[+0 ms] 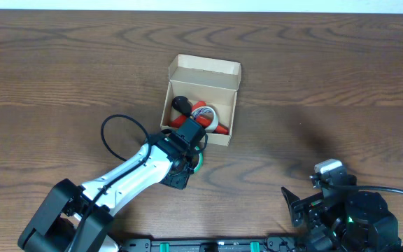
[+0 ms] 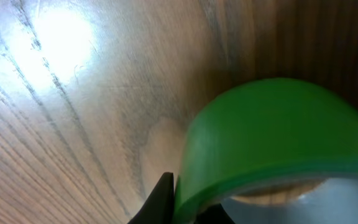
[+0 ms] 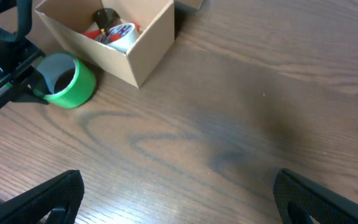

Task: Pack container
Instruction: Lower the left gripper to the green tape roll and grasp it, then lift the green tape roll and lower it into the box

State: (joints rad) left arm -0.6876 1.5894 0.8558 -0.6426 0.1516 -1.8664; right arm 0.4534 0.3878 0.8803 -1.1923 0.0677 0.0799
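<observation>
1. The wooden table [image 1: 341,77] carries everything and spreads wide around both sets of fingers
2. The left arm [image 1: 121,178] reaches slantwise over the table, with a black cable [image 1: 112,143] looping out behind its fingers
3. The container [image 1: 205,68], a tan cardboard box, stands open with its flap lid raised at the far side. Its near wall is just beyond the left fingers, and it lies well apart from the right fingers, ahead of them and towards their left
4. The right fingers [image 3: 42,199] are released and spread wide, high over bare table with nothing between them
5. The left fingers [image 2: 160,199] are clenched on the wall of the green tape roll [image 3: 70,81], one finger outside the band and the other seemingly inside the ring, as the left wrist view shows
6. The green tape roll sits at the tips of the left fingers, tilted on the table, just beside the container's near wall and outside it
7. Inside the container, beyond the left fingers, lie a white roll [image 1: 207,115], some red objects and a black object [image 1: 181,104]; what the black object is cannot be told
</observation>
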